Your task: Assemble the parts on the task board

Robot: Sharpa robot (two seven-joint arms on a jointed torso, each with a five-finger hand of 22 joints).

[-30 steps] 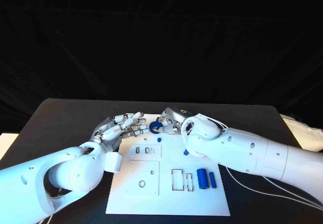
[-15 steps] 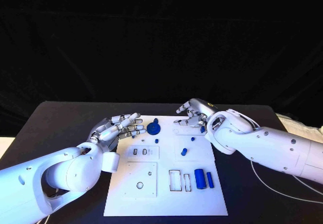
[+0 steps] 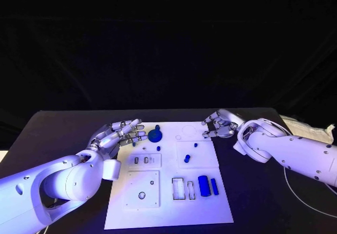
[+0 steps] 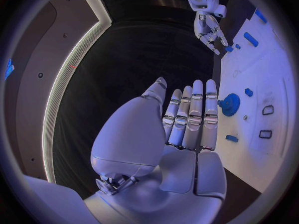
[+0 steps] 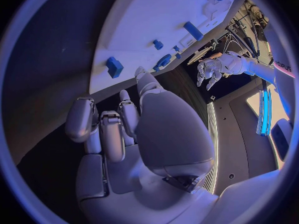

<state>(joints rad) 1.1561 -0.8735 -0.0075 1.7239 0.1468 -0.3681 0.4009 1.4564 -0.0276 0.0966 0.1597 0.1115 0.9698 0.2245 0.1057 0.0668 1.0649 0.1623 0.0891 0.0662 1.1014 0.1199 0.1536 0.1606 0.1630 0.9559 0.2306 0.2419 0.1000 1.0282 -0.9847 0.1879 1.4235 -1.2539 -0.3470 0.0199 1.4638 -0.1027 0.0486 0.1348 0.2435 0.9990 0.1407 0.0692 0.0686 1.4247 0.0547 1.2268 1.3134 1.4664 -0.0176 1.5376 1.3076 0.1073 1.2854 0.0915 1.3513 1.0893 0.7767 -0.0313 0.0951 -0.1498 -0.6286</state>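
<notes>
The white task board (image 3: 168, 200) lies in the middle of the black table. A blue gear (image 3: 155, 135) sits near its far left corner, with small blue parts (image 3: 187, 158) further in. Two blue cylinders (image 3: 204, 185) lie at the board's near right. My left hand (image 3: 118, 134) hovers at the board's left edge beside the gear, its fingers straight and apart, holding nothing. In the left wrist view the gear (image 4: 229, 104) lies just past my fingertips (image 4: 196, 92). My right hand (image 3: 219, 124) is at the board's far right edge, fingers loosely bent and empty.
Rectangular and round slots (image 3: 146, 160) are cut into the board's left and near panels. Black table (image 3: 63, 131) surrounds the board on all sides. In the right wrist view a blue block (image 5: 114, 66) lies on the board beyond my bent fingers (image 5: 109, 129).
My right hand has moved away from the gear and pulled back to the right, to the board's far right edge. The gear stays on the board by my left hand. The camera has shifted.
</notes>
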